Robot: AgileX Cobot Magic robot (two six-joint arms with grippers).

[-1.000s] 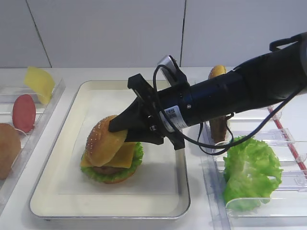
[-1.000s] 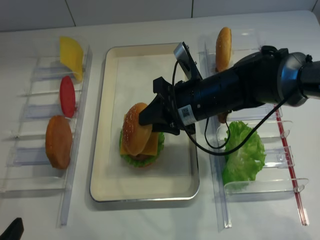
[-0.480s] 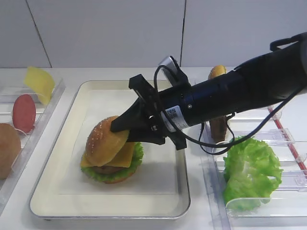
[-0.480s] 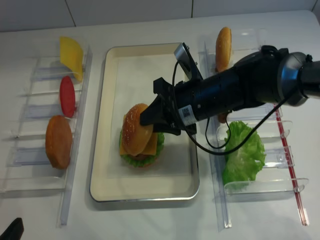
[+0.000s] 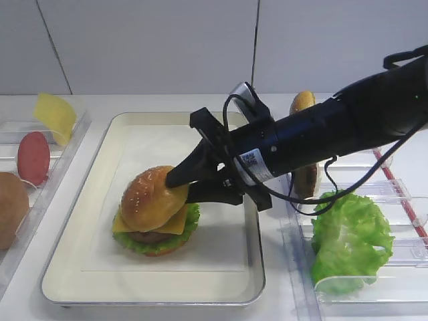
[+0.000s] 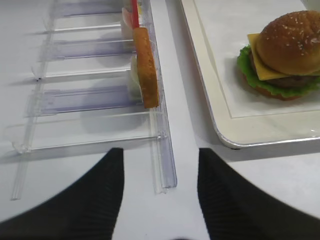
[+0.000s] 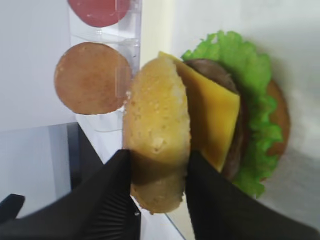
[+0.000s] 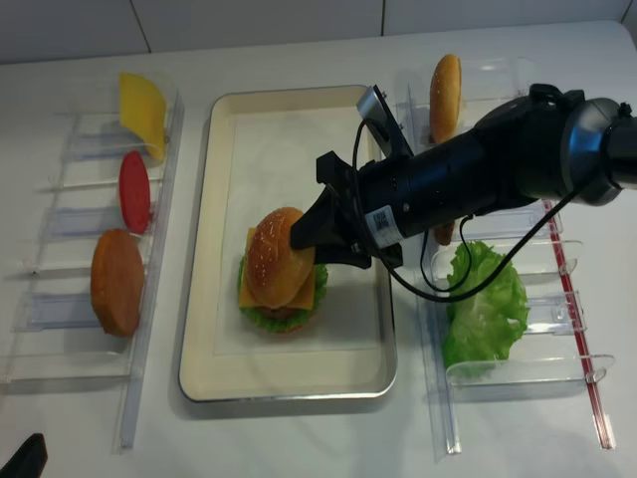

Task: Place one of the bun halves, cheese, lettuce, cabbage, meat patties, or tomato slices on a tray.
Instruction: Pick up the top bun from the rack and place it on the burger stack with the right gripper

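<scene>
A stacked burger sits on the silver tray (image 8: 289, 391): bottom bun, lettuce (image 7: 252, 95), a meat patty (image 7: 214, 75) and cheese (image 7: 212, 115). On top lies a sesame bun half (image 5: 152, 197) (image 7: 157, 125), still tilted. My right gripper (image 5: 179, 186) (image 7: 157, 165) reaches in from the right and holds that bun's near edge, with a black finger against each side. My left gripper (image 6: 160, 151) hovers open over the bare table beside the left rack, holding nothing.
The clear left rack holds a cheese slice (image 8: 142, 108), a tomato slice (image 8: 133, 191) and a bun half (image 8: 116, 282). The right rack holds an upright bun half (image 8: 445, 85), a patty partly behind the arm, and a big lettuce bunch (image 8: 485, 304).
The top bun has gone from steeply tilted to less steeply tilted on the cheese. My right gripper has drawn back slightly to the right, towards the bun's edge.
</scene>
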